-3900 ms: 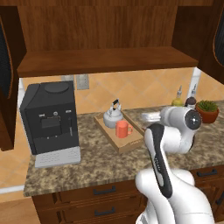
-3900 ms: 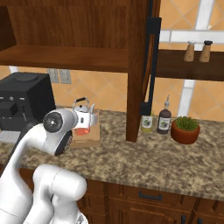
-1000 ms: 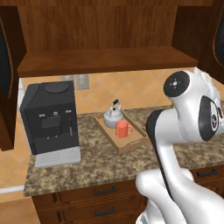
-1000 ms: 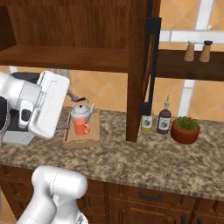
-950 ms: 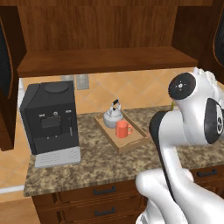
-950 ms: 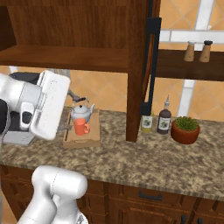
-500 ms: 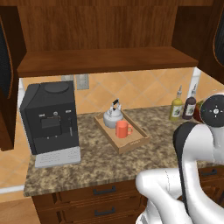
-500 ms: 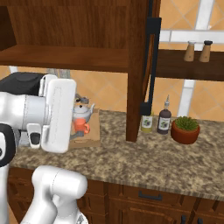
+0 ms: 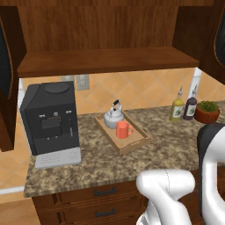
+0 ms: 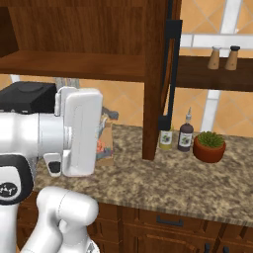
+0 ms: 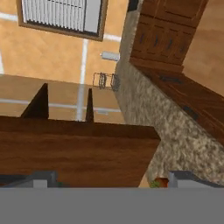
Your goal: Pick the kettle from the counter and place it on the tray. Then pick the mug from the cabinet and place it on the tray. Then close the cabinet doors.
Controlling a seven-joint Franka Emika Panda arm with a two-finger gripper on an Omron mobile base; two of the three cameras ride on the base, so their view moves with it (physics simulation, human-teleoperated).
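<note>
- The two-finger gripper (image 11: pixel 109 179) stands wide open with nothing between its tips, tilted along the speckled brown granite counter (image 11: pixel 175 131).
- Well away from it, across that counter, the squat silvery kettle (image 9: pixel 113 117) and the small orange-red mug (image 9: pixel 123 130) sit side by side inside the shallow light-wood tray (image 9: pixel 132 143).
- What seems left is shutting both dark wood-framed, glass-panelled cabinet doors (image 10: pixel 170 69): come at each black vertical bar handle (image 10: pixel 168 74) squarely, push along the hinge arc, and keep clear of the two bottles (image 10: pixel 177 134) below.
</note>
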